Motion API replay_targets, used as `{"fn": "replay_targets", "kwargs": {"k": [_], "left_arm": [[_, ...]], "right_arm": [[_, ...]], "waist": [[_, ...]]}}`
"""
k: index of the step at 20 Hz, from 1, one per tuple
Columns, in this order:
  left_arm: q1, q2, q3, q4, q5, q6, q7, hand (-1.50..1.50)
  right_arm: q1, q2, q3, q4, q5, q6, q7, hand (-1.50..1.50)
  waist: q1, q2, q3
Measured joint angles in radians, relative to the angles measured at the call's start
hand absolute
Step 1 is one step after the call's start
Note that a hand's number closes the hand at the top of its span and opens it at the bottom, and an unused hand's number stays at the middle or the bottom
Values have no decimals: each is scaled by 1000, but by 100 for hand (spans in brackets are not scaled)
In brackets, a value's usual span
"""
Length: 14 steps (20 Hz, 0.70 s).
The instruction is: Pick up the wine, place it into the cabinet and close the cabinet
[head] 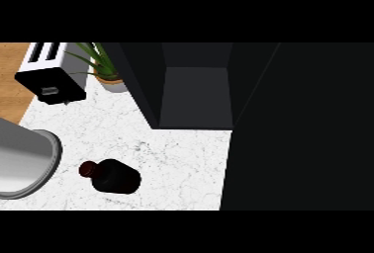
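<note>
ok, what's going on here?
Nothing is being handled right now. The wine bottle sits untouched on the white counter, in front of the open cabinet. Neither hand shows; a grey shape at the left edge may be a forearm. A toaster and plant sit behind.

The counter (175, 158) looks like smooth veined marble; the wine bottle (116, 178) at seven o'clock is dark, slightly glossy; the cabinet (194, 94) is matt black.
</note>
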Motion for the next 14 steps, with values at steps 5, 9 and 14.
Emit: {"fn": "replay_targets", "kwargs": {"k": [5,9,14], "left_arm": [[41,24,46,-4,19,17,-4,-150],[22,37,58,2,46,66,16,-150],[-44,14,70,13,77,123,39,-150]], "right_arm": [[-41,5,3,0,5,-15,34,-150],[-47,12,11,-2,7,-16,46,-150],[-74,13,10,-7,11,-23,82,-150]], "waist": [[0,1,0],[-7,2,0],[-14,3,0]]}}
